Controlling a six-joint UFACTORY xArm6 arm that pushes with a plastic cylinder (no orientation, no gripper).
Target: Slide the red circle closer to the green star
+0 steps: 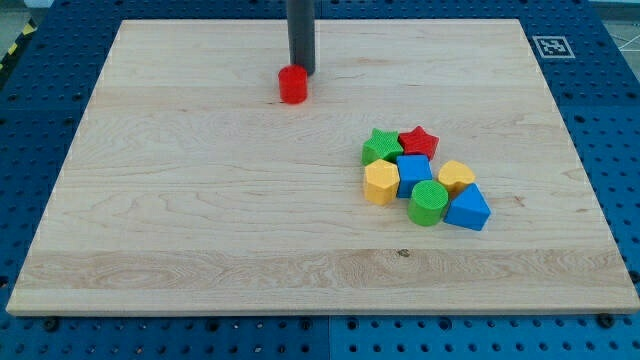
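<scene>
The red circle sits on the wooden board toward the view's top, left of centre. My tip stands just above and slightly right of it, touching or nearly touching its far edge. The green star lies lower and to the right, at the top left of a cluster of blocks. A wide stretch of bare board separates the red circle from the green star.
The cluster holds a red star, a blue cube, a yellow hexagon, a yellow heart-like block, a green cylinder and a blue triangle. A marker tag lies off the board's top right corner.
</scene>
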